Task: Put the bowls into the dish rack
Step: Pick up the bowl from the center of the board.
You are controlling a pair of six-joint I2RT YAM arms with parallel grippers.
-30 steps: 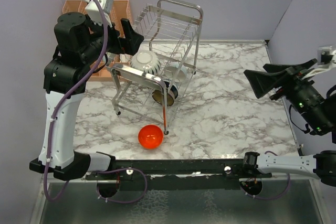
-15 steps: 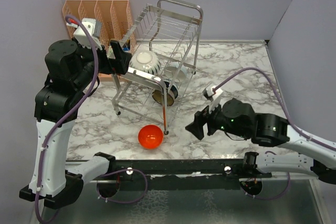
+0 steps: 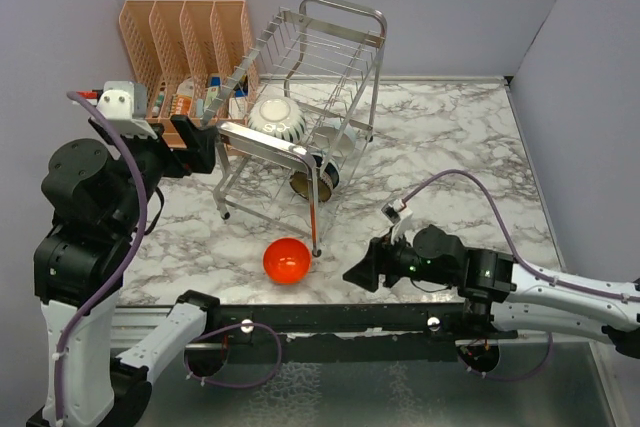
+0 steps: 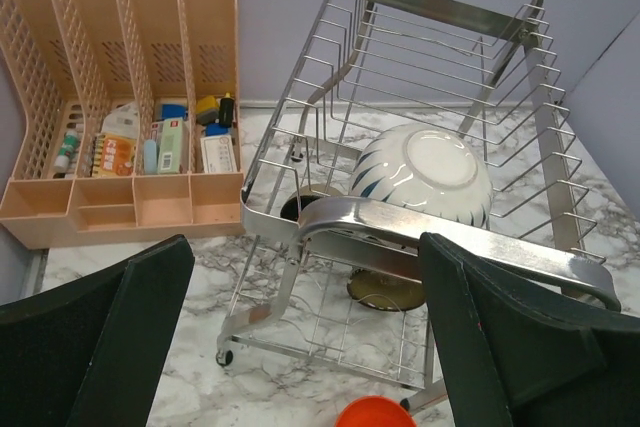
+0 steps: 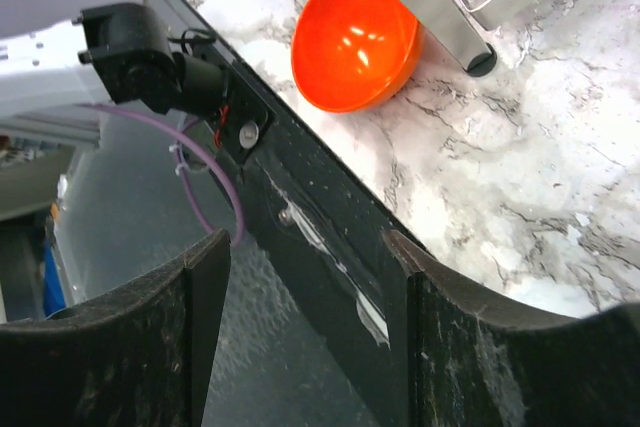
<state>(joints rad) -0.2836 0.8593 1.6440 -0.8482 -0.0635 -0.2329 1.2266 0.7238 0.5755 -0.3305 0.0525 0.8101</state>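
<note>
The steel dish rack [image 3: 345, 52] stood at the back left of the marble counter [image 3: 450, 147], with a peach plastic organiser [image 3: 185, 27] just behind it on the left. A white bowl with a blue pattern [image 3: 277, 119] lay in the rack's upper tier, tipped so that its foot faced up and outward. A dark brown bowl [image 3: 312, 182] sat on its edge in the lower tier, partly hidden by the wires. A glossy red-orange bowl [image 3: 286, 260] rested on the counter, just beside the rack's front leg and outside the rack.

The left tool [image 3: 200, 142] hung raised to the left of the rack and pointed toward it. Its fingers were spread wide with nothing between them, and it was clear of the wires. The right tool [image 3: 360, 272] sat low over the near edge of the counter, to the right of the red-orange bowl and aimed at it. It was near the bowl but apart from it, and its fingers [image 5: 195, 317] stood apart and held nothing.
</note>
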